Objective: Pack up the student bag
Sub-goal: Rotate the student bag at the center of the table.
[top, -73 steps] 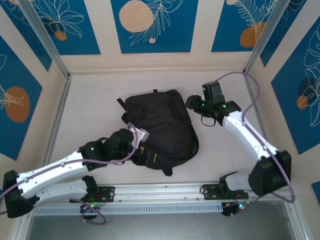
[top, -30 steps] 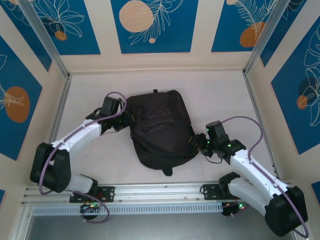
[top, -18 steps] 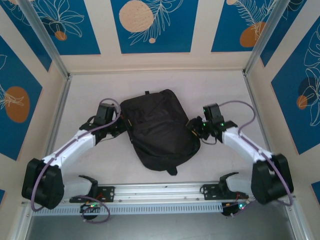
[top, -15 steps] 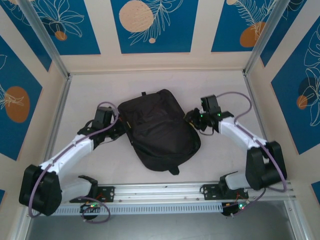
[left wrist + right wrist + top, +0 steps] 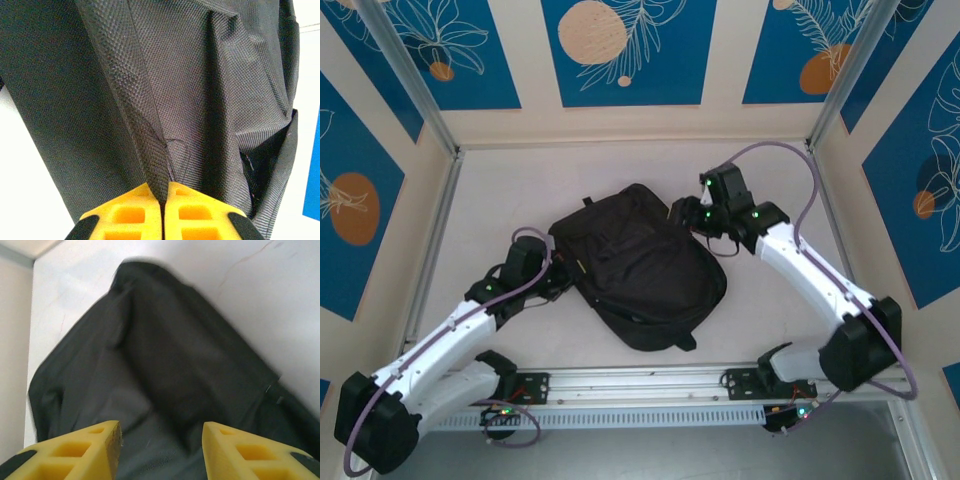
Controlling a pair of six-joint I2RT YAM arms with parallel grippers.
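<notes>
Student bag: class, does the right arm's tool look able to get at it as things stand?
Probably yes: the right tool stands open right at the student bag, with nothing between them.

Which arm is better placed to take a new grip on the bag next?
Right. The right gripper is open at the far right corner of the bag, free to close. The left gripper is shut on its fabric.

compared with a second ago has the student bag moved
yes, the student bag has turned; its top end swung toward the left side rail
</notes>
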